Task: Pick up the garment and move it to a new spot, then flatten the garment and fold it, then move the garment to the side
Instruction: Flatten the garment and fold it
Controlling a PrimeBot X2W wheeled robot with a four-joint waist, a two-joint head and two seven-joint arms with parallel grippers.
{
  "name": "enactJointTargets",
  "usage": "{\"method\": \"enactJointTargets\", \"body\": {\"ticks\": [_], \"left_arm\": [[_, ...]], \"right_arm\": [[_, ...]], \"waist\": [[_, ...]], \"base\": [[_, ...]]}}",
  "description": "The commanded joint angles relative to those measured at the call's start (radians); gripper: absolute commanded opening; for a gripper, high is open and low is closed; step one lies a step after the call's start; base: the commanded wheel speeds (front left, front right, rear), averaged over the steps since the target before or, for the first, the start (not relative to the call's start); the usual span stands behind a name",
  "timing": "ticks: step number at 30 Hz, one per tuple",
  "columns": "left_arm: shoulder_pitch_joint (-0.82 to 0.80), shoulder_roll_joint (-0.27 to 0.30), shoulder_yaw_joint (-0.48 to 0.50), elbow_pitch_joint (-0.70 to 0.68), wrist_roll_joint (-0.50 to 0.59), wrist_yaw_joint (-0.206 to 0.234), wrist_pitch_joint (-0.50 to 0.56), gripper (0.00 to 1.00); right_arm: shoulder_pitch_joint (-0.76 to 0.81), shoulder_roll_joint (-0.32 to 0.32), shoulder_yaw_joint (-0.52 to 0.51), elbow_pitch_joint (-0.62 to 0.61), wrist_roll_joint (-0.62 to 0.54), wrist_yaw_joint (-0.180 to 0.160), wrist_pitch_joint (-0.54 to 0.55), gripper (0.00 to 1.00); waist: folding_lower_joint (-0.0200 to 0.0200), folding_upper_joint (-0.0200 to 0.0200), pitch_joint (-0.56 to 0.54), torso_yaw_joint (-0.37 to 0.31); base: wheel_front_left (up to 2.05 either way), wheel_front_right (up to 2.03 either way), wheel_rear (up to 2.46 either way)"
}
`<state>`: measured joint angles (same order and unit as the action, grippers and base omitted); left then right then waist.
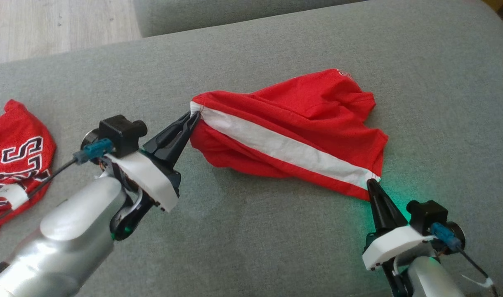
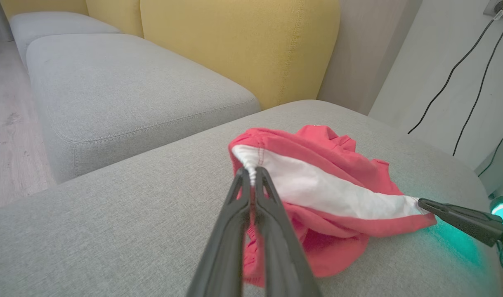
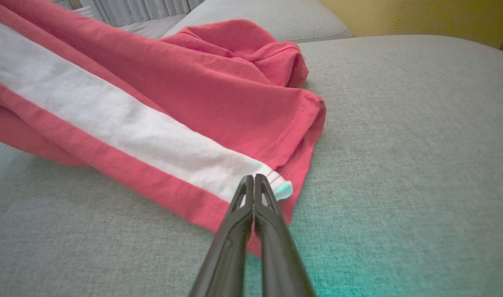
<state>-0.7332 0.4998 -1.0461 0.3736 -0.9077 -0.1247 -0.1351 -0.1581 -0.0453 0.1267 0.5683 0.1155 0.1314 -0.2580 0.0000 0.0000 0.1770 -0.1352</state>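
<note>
The garment (image 1: 301, 119) is red with a broad white stripe and lies bunched on the grey cushion (image 1: 251, 231). My left gripper (image 1: 194, 116) is shut on the stripe's left end, lifting that corner slightly; in the left wrist view the garment (image 2: 317, 185) hangs from the closed left gripper (image 2: 251, 171). My right gripper (image 1: 371, 181) is shut on the stripe's right end at the hem. The right wrist view shows the garment (image 3: 160, 103) and the closed right gripper (image 3: 254, 178) pinching the white corner. The right gripper (image 2: 422, 203) also appears in the left wrist view.
A second red garment with black-and-white lettering (image 1: 16, 161) lies at the cushion's left edge. Another grey cushion (image 2: 123, 90) and yellow backrests (image 2: 243, 45) stand behind. Wooden floor (image 1: 49, 24) lies beyond; cables (image 2: 461, 70) hang on the wall.
</note>
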Motion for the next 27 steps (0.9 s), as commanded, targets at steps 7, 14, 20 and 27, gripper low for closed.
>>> {"method": "enactJointTargets", "body": {"ticks": [7,14,20,27], "left_arm": [[-0.061,0.031,0.026,-0.008,-0.010,-0.006,-0.024,0.00],[-0.072,0.037,0.018,-0.007,-0.014,-0.006,-0.025,0.00],[-0.080,0.038,0.013,-0.006,-0.017,-0.006,-0.025,0.00],[-0.088,0.042,0.015,-0.001,-0.013,-0.006,-0.046,0.00]], "right_arm": [[-0.018,-0.005,-0.017,-0.024,-0.011,-0.001,-0.004,1.00],[-0.039,-0.005,0.002,0.017,-0.017,-0.001,-0.004,1.00],[-0.056,-0.005,0.005,0.018,-0.027,-0.001,-0.004,0.00],[-0.058,-0.005,-0.026,-0.058,-0.074,-0.001,-0.004,0.00]], "waist": [[0.0000,0.0000,-0.005,0.001],[0.0000,0.0000,0.005,0.002],[0.0000,0.0000,0.011,0.006],[0.0000,0.0000,0.014,0.005]], "base": [[0.00,0.00,0.00],[0.00,0.00,0.00],[0.00,0.00,0.00],[0.00,0.00,0.00]]}}
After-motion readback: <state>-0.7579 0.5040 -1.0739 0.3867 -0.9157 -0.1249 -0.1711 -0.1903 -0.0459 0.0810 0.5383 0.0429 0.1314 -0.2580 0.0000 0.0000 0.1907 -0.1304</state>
